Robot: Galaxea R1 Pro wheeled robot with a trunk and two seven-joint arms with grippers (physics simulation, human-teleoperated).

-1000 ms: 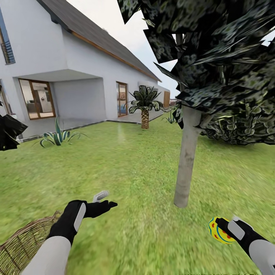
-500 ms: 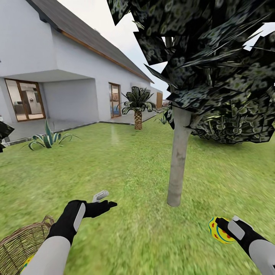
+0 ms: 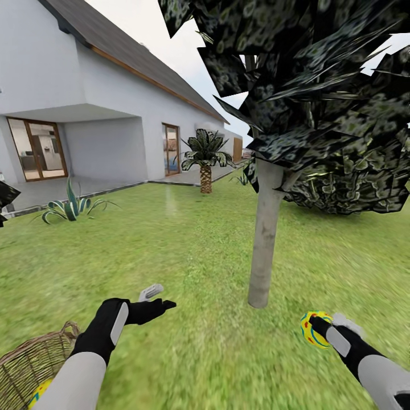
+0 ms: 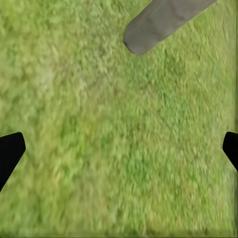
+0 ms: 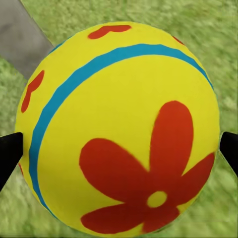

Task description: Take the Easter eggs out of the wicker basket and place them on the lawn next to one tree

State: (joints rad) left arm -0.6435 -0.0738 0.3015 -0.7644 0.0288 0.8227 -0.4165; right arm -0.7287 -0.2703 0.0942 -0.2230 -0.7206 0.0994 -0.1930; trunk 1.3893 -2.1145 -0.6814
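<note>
Right jaws [image 3: 320, 331] clamp the egg [image 3: 312, 328] across its middle; smooth and round, it looks likely to slip. Left jaws [image 3: 158, 298] spread wide, empty.

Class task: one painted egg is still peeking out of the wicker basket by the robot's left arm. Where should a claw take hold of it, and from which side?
Grip the egg across its widest middle, coming down from above through the basket's open top. The woven wall surrounds it, so a side approach looks blocked. The open left claw is nearest; the right claw already holds another egg.
</note>
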